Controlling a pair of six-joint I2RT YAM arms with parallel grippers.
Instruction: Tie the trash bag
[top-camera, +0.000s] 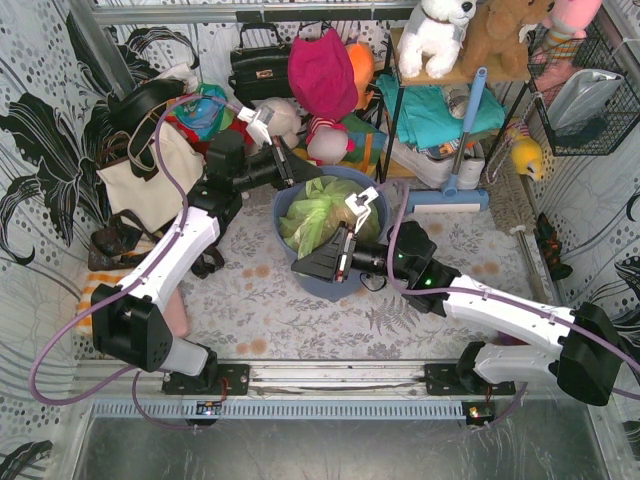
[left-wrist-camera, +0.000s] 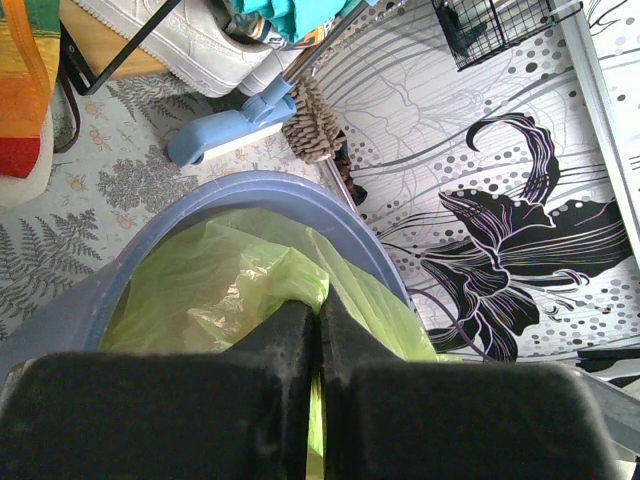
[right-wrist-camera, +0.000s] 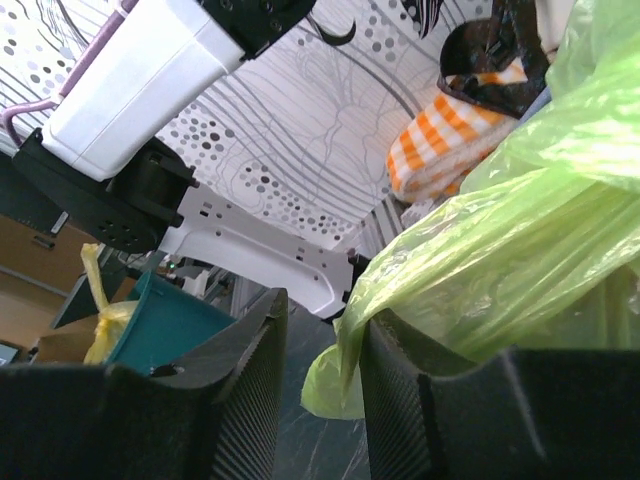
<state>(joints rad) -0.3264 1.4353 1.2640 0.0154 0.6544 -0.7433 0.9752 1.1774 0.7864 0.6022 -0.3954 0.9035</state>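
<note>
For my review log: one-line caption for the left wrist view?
Left pincer shut on a fold of the trash bag inside the blue-grey bin.

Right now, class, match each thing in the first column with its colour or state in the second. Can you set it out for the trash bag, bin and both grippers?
Column one:
1. trash bag
2. bin
3. left gripper
4. right gripper

Column two:
A. jaws apart, plastic hanging between them
B. blue-grey
C. shut on the bag's edge
D. light green

Pairs: 1-D, 2-B, 3-C, 4-A
</note>
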